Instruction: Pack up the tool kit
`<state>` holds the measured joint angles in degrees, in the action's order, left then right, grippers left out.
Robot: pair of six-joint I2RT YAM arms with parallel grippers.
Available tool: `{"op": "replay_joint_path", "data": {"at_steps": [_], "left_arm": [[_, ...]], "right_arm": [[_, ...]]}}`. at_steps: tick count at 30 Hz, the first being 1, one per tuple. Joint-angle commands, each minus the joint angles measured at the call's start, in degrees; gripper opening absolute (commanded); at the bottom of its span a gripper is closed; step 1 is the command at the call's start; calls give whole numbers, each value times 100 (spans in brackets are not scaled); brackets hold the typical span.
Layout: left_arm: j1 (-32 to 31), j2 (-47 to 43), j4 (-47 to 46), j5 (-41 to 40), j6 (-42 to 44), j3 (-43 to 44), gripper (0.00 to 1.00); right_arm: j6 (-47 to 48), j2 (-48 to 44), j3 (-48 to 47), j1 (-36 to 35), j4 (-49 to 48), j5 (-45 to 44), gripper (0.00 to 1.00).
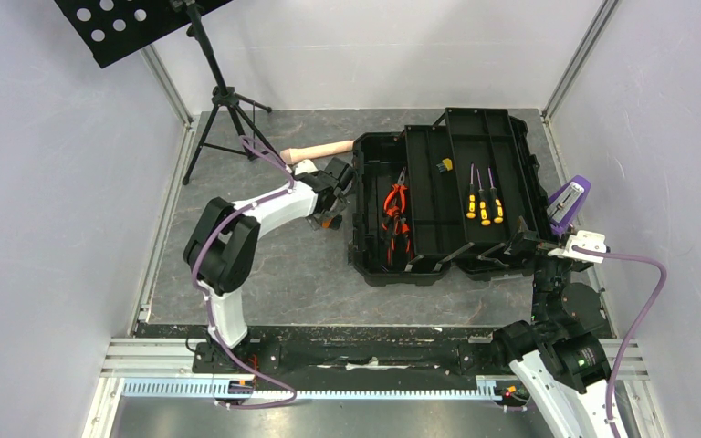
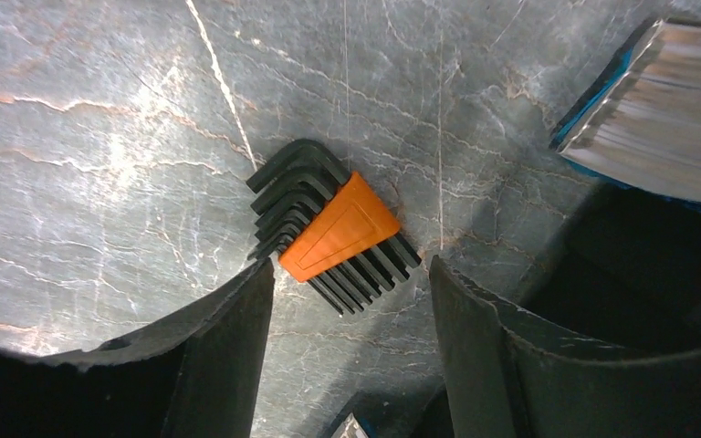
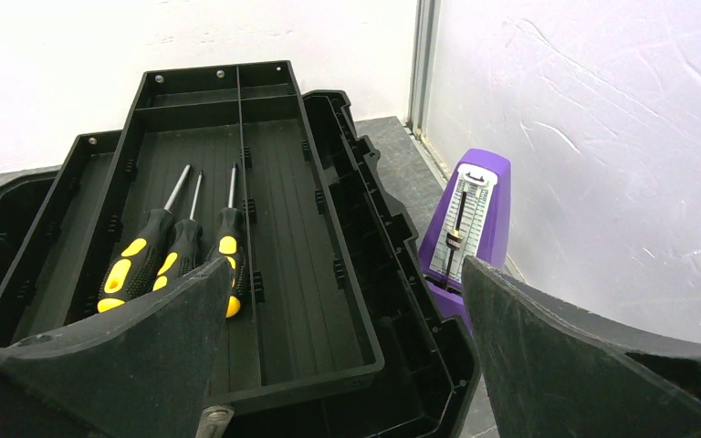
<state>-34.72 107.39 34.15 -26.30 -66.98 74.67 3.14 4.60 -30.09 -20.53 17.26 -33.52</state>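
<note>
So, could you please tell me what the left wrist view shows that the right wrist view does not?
Only the left wrist view shows the hex key set in its orange holder, lying on the table under the left gripper's open fingers. Only the right wrist view shows three screwdrivers lying in the open toolbox, and a purple object beside it by the wall. Both show the grey table, and each gripper, the right gripper included, is open and empty.
</note>
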Motion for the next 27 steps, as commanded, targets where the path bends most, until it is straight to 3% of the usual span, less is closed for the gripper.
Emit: {"op": "replay_joint_path", "data": {"at_steps": [1,13,21,27], "left_arm": [[18,137,-197,211,-404,24,66],[299,139,-101,319,-98,-425,53],[905,-467,-101,48,421,-1043,53],[1389,-568,-143,192,998,-973,56]], "right_arm": [[44,76,-76,-49,-190,-83,98],[64,10,-94,-43,-165,-122,98],[47,6,-50,-47,-166,-119,98],[40,23,-41,-47,-179,-86,98]]}}
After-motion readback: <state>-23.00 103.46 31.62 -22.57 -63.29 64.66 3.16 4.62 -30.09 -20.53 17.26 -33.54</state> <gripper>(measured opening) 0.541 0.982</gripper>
